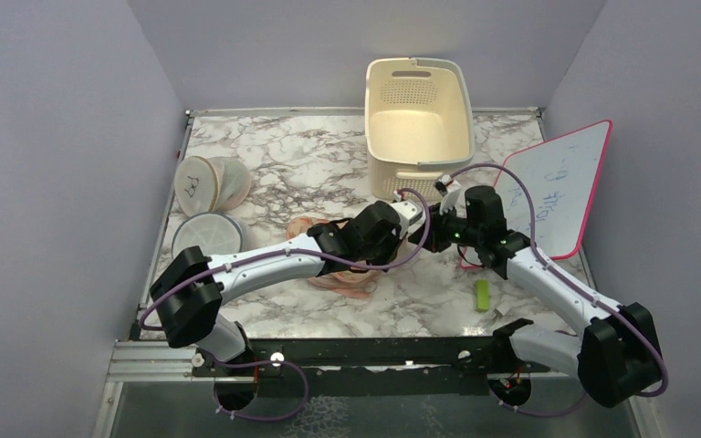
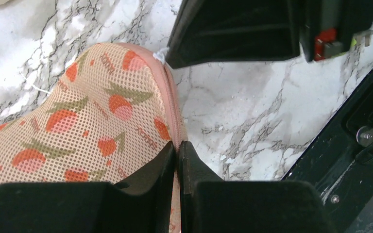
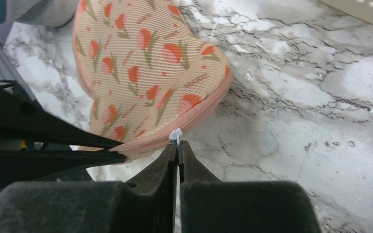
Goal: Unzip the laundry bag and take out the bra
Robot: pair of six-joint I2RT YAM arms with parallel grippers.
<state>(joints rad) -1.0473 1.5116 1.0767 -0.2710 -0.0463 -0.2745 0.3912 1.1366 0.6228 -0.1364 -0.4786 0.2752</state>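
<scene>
The laundry bag [image 2: 92, 121], a peach mesh case with orange and green motifs, is held up by its zip edge over the marble table. It also shows in the right wrist view [image 3: 145, 63], and in the top view [image 1: 345, 279] it is partly under the left arm. My left gripper [image 2: 178, 145] is shut on the bag's pink zip edge. My right gripper [image 3: 178, 144] is shut on the white zip pull [image 3: 176, 135] at the bag's rim, close beside the left one. In the top view the left gripper [image 1: 400, 235] and right gripper [image 1: 431, 233] meet at the table's middle. The bra is hidden.
A cream basket [image 1: 417, 119] stands at the back. A pink-framed whiteboard [image 1: 561, 187] lies at the right. Two round white mesh cases [image 1: 210, 181] [image 1: 205, 235] sit at the left. A small green object [image 1: 482, 295] lies near the front right.
</scene>
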